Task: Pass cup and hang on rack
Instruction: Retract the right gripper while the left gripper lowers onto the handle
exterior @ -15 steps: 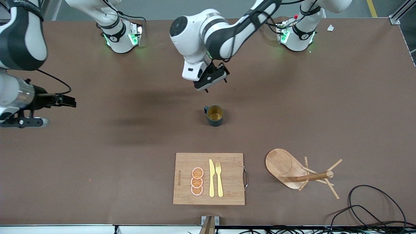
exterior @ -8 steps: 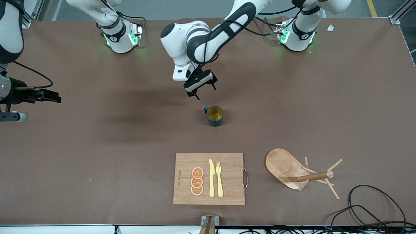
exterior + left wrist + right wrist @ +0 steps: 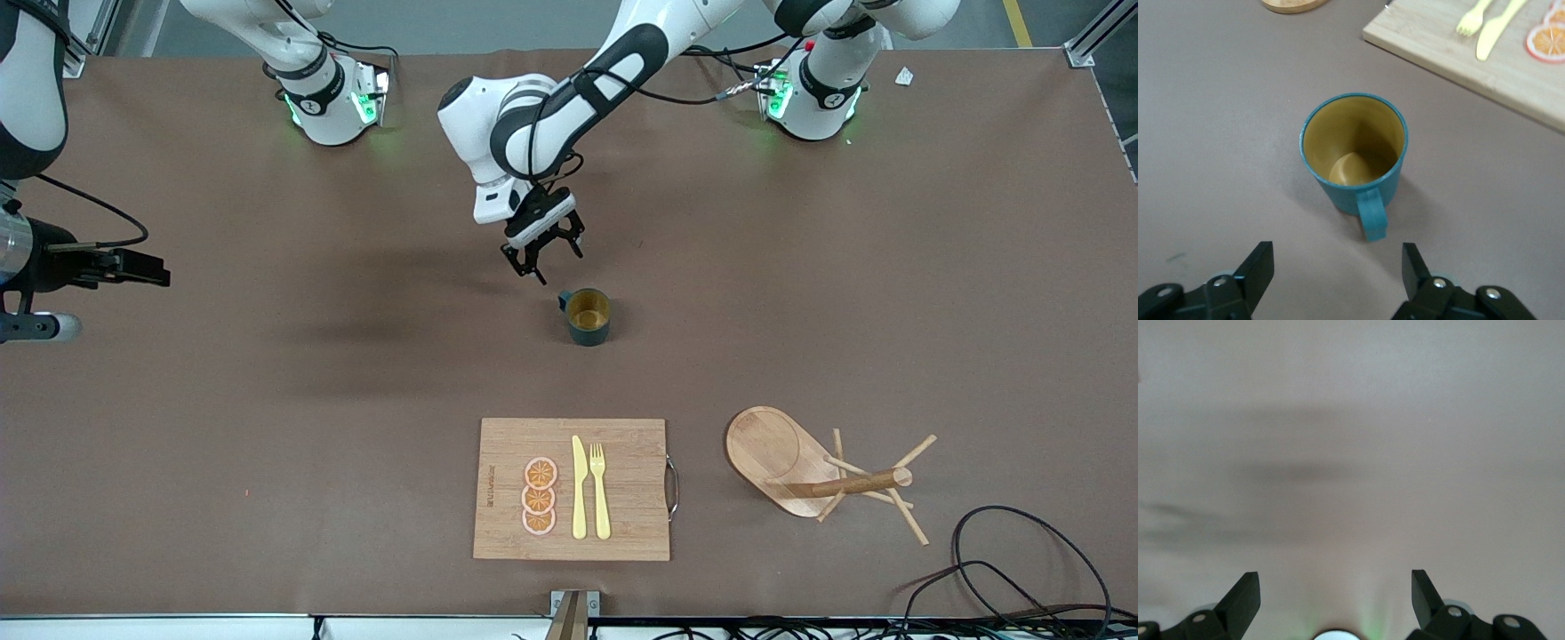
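The cup (image 3: 588,316) stands upright mid-table, dark teal outside and mustard yellow inside. In the left wrist view the cup (image 3: 1355,153) turns its handle toward my left gripper (image 3: 1337,257). My left gripper (image 3: 551,260) hangs low over the table just beside the cup's handle side, open, with nothing between its fingers. The rack (image 3: 805,467), a light wooden mug tree with an oval base and thin pegs, is near the front camera toward the left arm's end. My right gripper (image 3: 160,267) waits open over the right arm's end; the right gripper (image 3: 1335,580) sees only bare table.
A bamboo cutting board (image 3: 569,489) with a yellow knife, a fork and orange slices lies nearer the front camera than the cup. Black cables (image 3: 1022,569) coil on the table next to the rack. An edge of the cutting board (image 3: 1485,67) shows in the left wrist view.
My left gripper has come down and closer to the cup, its fingers narrowing slightly. The right arm drew back toward its end of the table. The cup and rack have not moved.
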`<action>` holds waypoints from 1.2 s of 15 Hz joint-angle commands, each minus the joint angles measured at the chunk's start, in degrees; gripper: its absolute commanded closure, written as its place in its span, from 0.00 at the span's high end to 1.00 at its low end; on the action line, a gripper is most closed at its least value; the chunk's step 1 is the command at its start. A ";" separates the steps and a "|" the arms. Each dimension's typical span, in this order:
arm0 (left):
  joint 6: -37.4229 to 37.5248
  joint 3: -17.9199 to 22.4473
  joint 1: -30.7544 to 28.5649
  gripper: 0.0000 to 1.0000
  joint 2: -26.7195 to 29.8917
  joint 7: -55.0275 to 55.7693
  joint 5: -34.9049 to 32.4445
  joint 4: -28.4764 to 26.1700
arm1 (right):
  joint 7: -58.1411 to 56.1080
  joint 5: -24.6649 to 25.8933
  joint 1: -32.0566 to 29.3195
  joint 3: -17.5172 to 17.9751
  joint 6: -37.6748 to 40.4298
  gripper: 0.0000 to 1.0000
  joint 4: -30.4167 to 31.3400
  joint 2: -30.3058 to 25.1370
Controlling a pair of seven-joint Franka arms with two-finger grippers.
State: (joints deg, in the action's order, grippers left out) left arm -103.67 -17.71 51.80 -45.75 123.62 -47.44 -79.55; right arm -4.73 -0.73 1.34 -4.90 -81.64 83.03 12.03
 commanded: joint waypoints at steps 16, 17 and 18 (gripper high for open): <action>-2.76 3.30 1.55 0.64 -6.36 5.49 -2.92 4.85 | 6.66 -1.29 0.33 0.68 2.01 1.00 6.27 -11.94; -2.76 3.82 1.63 0.62 -6.45 5.49 -2.92 4.85 | 6.66 -1.29 0.33 0.68 2.01 1.00 6.53 -12.81; -2.76 3.83 1.55 0.62 -6.45 5.49 -2.92 4.76 | 6.75 -1.29 0.41 0.68 2.28 1.00 7.05 -13.51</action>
State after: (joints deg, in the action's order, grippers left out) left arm -106.64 -14.85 52.70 -51.13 128.44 -49.23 -76.45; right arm 0.79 -2.16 1.54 -4.33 -78.92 86.84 1.87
